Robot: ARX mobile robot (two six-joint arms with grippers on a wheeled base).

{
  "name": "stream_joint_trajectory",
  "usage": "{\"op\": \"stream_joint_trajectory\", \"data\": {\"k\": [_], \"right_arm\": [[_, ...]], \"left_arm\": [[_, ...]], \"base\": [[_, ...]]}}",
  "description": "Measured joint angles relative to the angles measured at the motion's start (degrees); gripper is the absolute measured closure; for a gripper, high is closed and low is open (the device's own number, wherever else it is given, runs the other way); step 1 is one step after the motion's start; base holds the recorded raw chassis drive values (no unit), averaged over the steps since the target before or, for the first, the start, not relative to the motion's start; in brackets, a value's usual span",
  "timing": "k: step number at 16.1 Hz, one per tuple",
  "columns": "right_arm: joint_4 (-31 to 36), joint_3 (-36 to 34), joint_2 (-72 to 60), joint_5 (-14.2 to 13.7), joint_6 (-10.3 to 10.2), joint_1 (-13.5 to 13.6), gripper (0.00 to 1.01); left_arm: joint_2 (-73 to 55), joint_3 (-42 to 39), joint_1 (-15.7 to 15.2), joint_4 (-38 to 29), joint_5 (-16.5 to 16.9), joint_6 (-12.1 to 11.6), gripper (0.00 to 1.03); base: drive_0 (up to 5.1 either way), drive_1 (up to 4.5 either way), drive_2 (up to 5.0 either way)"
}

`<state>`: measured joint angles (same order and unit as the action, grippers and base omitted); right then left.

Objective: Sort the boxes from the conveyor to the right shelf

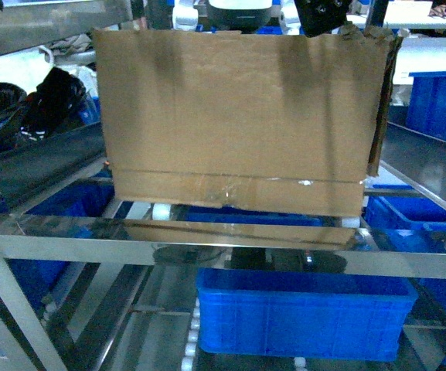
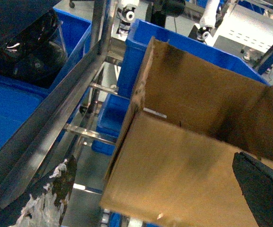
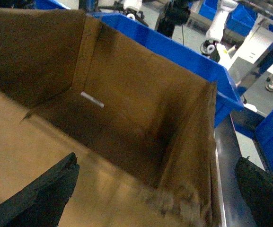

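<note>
A large brown cardboard box (image 1: 238,116) fills the head view, its taped bottom seam low, over the white rollers (image 1: 161,210) of the steel-framed right shelf (image 1: 230,246). In the left wrist view my left gripper (image 2: 153,158) is open, its fingers (image 2: 264,189) wide apart over the box's (image 2: 188,156) near left corner. My right gripper (image 3: 156,158) is open too, straddling the box's (image 3: 127,104) ragged right corner without clamping it. A dark piece of the right gripper (image 1: 323,15) shows above the box's top edge. The conveyor is out of view.
Blue plastic bins stand under the rack (image 1: 304,313), at the right (image 1: 439,104) and behind the box (image 3: 174,52). A sloped sheet-metal shelf (image 1: 45,166) lies at the left, with dark bagged items (image 2: 32,52) in a blue bin.
</note>
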<state>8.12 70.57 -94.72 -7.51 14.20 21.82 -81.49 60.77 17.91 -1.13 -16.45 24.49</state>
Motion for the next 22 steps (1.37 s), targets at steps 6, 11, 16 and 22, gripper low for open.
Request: {"op": "stream_joint_trajectory", "data": {"k": [6, 11, 16, 22], "right_arm": [[-13.86, -5.7, 9.11, -3.65, -5.44, 0.37, 0.03], [-22.29, -7.43, 13.77, -2.97, -9.81, 1.46, 0.03], [26.32, -36.76, 26.05, -10.58, -13.18, -4.79, 0.49], [31.61, -54.8, 38.73, -2.78, -13.35, -11.89, 0.99]], "left_arm": [[8.74, -4.61, 0.72, 12.5, 0.83, 3.98, 0.05], [11.8, -7.85, 0.04, 17.0, 1.73, 4.24, 0.05], [23.04, -34.64, -5.86, -30.69, 3.19, -19.41, 0.52], [33.97, -48.26, -11.04, -33.57, 9.29, -23.52, 1.01]], "base": [[0.0, 0.0, 0.0], [0.0, 0.0, 0.0], [0.0, 0.0, 0.0], [0.0, 0.0, 0.0]]}}
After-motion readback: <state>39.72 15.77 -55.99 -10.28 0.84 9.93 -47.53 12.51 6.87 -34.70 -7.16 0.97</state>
